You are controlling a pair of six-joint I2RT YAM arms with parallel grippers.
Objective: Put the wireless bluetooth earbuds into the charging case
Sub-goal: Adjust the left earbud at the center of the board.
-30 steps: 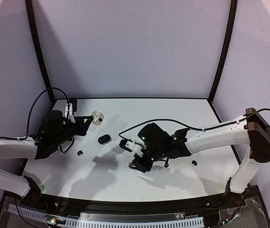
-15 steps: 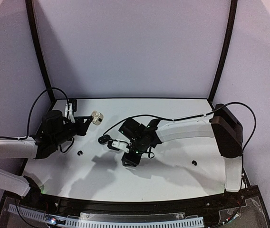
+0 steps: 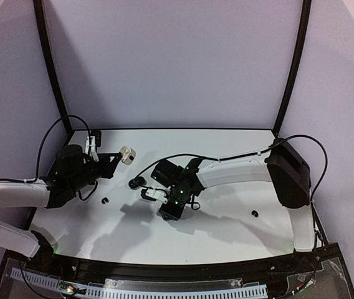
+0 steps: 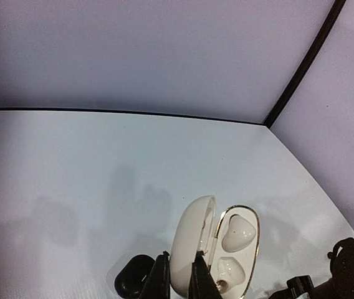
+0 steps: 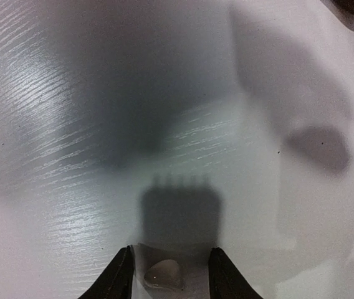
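Left end effector (image 4: 178, 277) clamps open white case (image 4: 192, 230) — right end effector (image 5: 171, 261), parted, straddles a white earbud (image 5: 163, 274).

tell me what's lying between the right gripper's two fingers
A small white earbud lies on the table between the fingers of the right gripper, touching neither; the right wrist view shows it.

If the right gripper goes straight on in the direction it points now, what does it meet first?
Probably the small white earbud lying between its open fingers, with the table right under it. How near they are is unclear.
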